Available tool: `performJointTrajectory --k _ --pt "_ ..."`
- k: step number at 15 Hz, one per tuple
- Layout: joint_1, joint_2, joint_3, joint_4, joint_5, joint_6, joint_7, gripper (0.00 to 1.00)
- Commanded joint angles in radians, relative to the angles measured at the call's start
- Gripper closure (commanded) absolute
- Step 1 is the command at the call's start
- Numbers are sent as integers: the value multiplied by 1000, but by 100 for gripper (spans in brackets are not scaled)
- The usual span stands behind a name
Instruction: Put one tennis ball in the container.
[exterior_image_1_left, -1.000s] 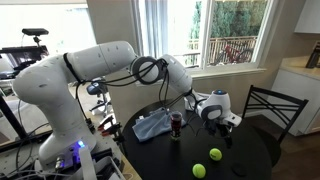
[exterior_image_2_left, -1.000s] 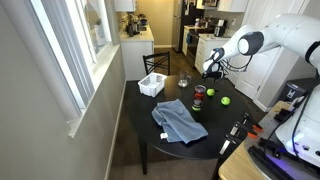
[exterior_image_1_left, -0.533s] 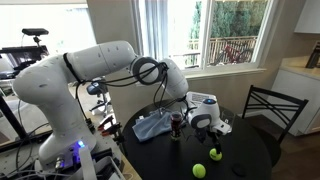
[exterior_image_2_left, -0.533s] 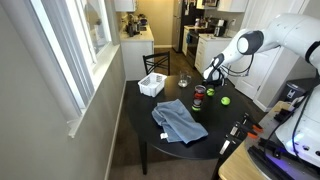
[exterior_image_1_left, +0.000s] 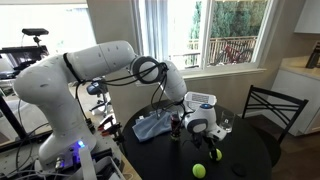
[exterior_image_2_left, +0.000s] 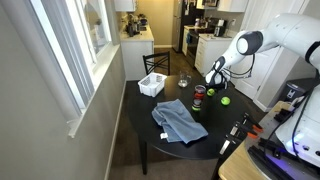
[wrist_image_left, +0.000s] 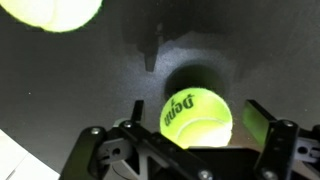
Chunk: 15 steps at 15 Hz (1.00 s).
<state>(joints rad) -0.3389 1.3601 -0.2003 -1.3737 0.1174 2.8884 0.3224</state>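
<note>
A round dark tabletop (exterior_image_2_left: 160, 140) stands close to a bright window (exterior_image_2_left: 75, 50) in a kitchen corner, with a dark chair (exterior_image_1_left: 270, 108) pulled up on one side. The tennis ball (wrist_image_left: 196, 113) rests on the bare tabletop near the edge farthest from the window, well apart from the white slotted basket (exterior_image_1_left: 201, 100), which sits by the window-side edge. The ball is round all ways, so no side is longer than another. Its dark printed word faces straight up at the wrist camera and runs across that view, reading upside down there. The ball is bright yellow-green and fuzzy, with a soft shadow ringing it.

The claw (wrist_image_left: 198, 118) is spread wide and hangs directly over this ball, one of its fingers (wrist_image_left: 262, 120) on each side. A strip of dark tabletop shows between ball and finger on both sides, so nothing is pinched. In an exterior view the claw (exterior_image_1_left: 213, 140) covers only a small part of the ball.

A second ball (exterior_image_1_left: 199, 170) lies just beside, nearer the edge. A crumpled blue cloth (exterior_image_2_left: 180, 120) and a clear tennis ball can with a red label sit toward the middle of the tabletop
</note>
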Motion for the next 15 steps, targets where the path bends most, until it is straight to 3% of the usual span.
performJointTrajectory --k 1,10,15 --pt "40 -32 -34 -88 -18 96 -7 0" --pt "151 44 -186 -88 23 217 -1 0" --pt "147 56 -192 -61 51 243 -3 0"
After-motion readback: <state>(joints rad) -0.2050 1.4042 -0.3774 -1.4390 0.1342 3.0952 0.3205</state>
